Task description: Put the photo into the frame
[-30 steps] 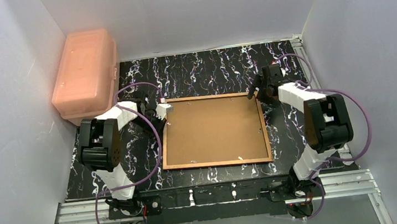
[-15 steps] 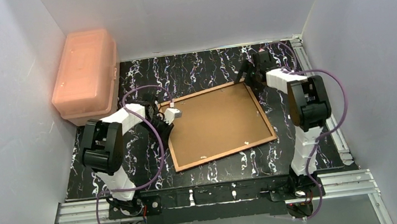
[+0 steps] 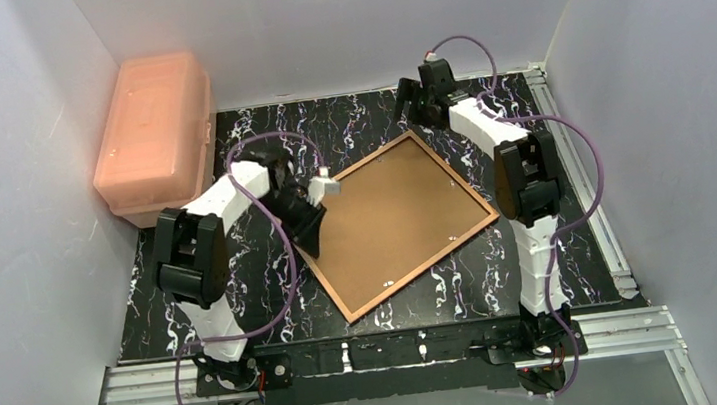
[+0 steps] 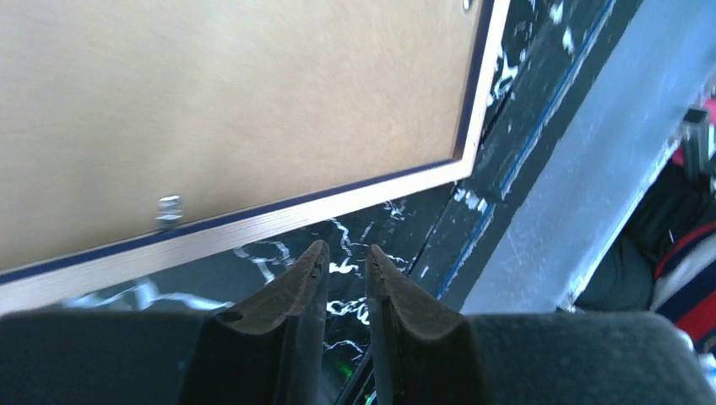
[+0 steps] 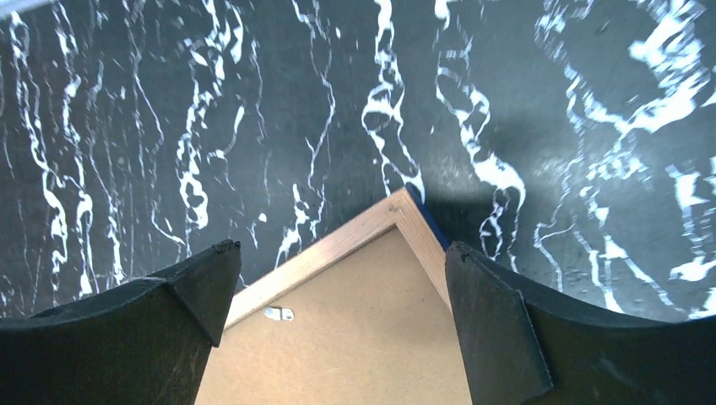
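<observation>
Swung round since a second ago, the frame (image 4: 253, 228) now lies face down and cornerwise on the bench (image 3: 366, 121), backing (image 3: 398, 220) up, and we see no photo anywhere. Our left end effector (image 4: 344, 247) sits just off its edge, barely parted and holding nothing, while the right end effector (image 5: 339, 249) stands wide open astride the far corner, empty. We judge that another unpinned push could spin the frame toward the near edge.

Fig.: L arm (image 3: 224, 202) bent at elbow, wrist by left edge of frame (image 4: 253, 223). L gripper (image 4: 344, 251) just off that edge, jaws a narrow slit apart, nothing between. R arm (image 3: 488, 134) stretched fwd; R gripper (image 5: 339, 249) over frame's far corner, jaws wide, straddling it.
</observation>
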Motion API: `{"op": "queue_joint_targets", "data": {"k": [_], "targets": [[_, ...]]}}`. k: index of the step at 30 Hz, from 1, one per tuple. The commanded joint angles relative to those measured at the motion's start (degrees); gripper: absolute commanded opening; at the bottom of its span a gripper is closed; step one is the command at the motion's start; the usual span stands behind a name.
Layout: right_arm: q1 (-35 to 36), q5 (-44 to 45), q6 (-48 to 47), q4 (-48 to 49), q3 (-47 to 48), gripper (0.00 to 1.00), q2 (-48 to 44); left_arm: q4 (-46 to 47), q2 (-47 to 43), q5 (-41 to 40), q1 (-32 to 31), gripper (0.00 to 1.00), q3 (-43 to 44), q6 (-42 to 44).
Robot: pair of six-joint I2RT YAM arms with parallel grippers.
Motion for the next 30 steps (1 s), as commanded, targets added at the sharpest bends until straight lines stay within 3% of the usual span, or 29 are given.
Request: {"op": "queue_joint_targets", "data": {"k": [1, 3, 8, 13, 19, 30], "targets": [[-0.25, 8.21, -3.4, -6.08, 4.5, 0.99, -5.61, -9.19, -1.09, 1.97, 6.14, 0.23, 12.9, 1.06], [-0.47, 8.56, -1.25, -7.17, -1.04, 0.99, -11.37, -7.96, 1.57, -1.38, 8.8, 0.24, 18.55, -0.64], [-0.47, 2.66, 6.55, 1.46, -28.93, 0.99, -29.86, -1.5, 11.51, -6.64, 13.33, 0.24, 29.85, -6.44], [0.79, -3.52, 11.17, -3.1, -46.46, 0.99, -41.19, 0.59, 20.06, -7.14, 13.68, 0.24, 36.42, -8.35], [5.63, -3.93, 13.61, -7.38, -56.6, 0.99, -50.09, 3.19, 24.84, -7.14, 13.39, 0.25, 38.29, -11.79], [9.47, -6.53, 17.15, -7.72, -63.79, 0.99, -51.09, 7.65, 23.65, -5.1, 13.39, 0.17, 29.05, -12.64]]}}
